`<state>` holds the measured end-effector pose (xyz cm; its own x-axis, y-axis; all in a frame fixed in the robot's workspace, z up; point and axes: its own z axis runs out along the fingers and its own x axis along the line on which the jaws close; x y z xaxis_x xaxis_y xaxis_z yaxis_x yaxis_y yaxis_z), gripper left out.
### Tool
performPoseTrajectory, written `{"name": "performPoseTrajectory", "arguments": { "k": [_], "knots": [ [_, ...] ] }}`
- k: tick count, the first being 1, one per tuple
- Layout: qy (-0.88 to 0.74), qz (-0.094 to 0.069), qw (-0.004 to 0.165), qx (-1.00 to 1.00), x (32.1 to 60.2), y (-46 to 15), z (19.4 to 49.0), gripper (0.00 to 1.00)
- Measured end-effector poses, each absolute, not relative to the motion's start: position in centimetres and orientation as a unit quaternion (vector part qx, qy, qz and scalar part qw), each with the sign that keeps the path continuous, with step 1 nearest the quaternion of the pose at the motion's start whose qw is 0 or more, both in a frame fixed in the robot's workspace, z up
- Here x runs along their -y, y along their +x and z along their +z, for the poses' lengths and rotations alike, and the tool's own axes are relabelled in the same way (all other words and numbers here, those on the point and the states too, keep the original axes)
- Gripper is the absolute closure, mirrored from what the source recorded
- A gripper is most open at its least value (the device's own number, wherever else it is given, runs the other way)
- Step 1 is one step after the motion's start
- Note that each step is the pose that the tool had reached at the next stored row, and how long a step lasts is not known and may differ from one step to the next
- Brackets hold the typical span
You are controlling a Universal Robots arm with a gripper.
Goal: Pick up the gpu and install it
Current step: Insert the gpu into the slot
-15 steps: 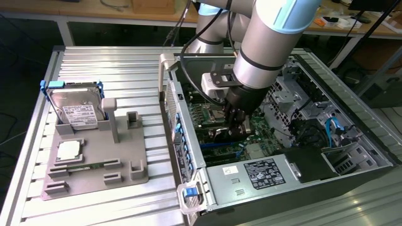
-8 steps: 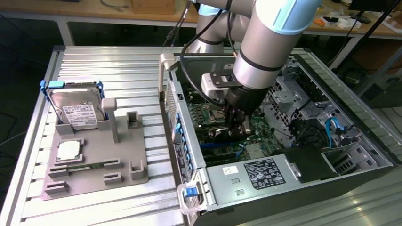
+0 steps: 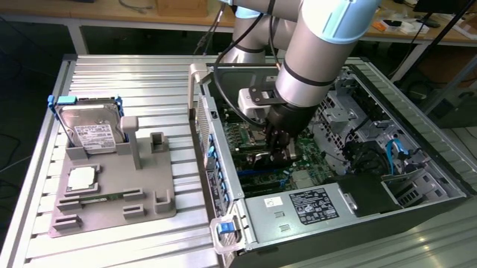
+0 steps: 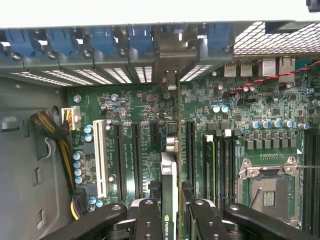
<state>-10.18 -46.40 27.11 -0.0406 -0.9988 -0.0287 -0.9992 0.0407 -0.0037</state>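
Between the fingers (image 4: 148, 220): I see the gpu (image 4: 169, 195) standing on edge, a thin black card running away from the wrist camera toward the rear wall of the case.
State of the gripper (image 4: 172, 220): narrowly parted, with one finger against each face of the card. I read this as a firm hold on the gpu.
Location of the gpu: inside the PC case (image 3: 216, 139), above the motherboard (image 4: 145, 107) and in line with a black expansion slot. I cannot tell whether its lower edge is seated in that slot.
Flanking the card: further black slots lie just beside it on both sides. A white slot (image 4: 100, 155) lies beyond them, near the cable bundle (image 4: 52, 132).
Opposite side: memory slots (image 4: 220, 165), then the CPU socket (image 4: 265, 187).
Far end of the card: its metal bracket (image 4: 170, 82) meets the rear slot opening, under a row of blue latches (image 4: 65, 40).
Obstruction: in the exterior view the arm (image 3: 320, 56) descends into the open case and covers most of the card and the board beneath it.
Outside the case: a grey fixture (image 3: 111, 204) sits on the table (image 3: 134, 72) at the exterior view's left, well apart from the gripper.
Fixture contents: the hard drive (image 3: 89, 131) leans in its cradle and the CPU chip (image 3: 80, 177) lies flat.
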Motion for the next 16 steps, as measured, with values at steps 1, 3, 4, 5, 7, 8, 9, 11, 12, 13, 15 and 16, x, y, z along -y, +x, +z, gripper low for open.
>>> {"name": "performPoseTrajectory", "arguments": {
  "k": [1,3,4,5,7,8,9,11,12,13,15,16],
  "knots": [
    [-0.692,0.009,0.012,-0.721,46.4,-10.18,27.07,0.73],
    [-0.692,0.009,0.012,-0.721,46.4,-10.23,27.04,0.73],
    [-0.692,0.009,0.012,-0.721,46.4,-10.27,27.02,0.73],
    [-0.693,0.009,0.012,-0.721,46.4,-10.31,27.0,0.73],
    [-0.693,0.009,0.012,-0.721,46.4,-10.36,26.96,0.73],
    [-0.693,0.009,0.012,-0.721,46.4,-10.36,26.93,0.73],
    [-0.693,0.009,0.012,-0.721,46.4,-10.37,26.89,0.73],
    [-0.692,0.009,0.012,-0.721,46.39,-10.36,26.82,0.73],
    [-0.692,0.009,0.012,-0.721,46.38,-10.32,26.8,0.73],
    [-0.692,0.009,0.012,-0.721,46.39,-10.27,26.79,0.73],
    [-0.692,0.009,0.012,-0.721,46.38,-10.11,26.79,0.73],
    [-0.692,0.009,0.012,-0.721,46.38,-10.0,26.79,0.73]
  ]
}}
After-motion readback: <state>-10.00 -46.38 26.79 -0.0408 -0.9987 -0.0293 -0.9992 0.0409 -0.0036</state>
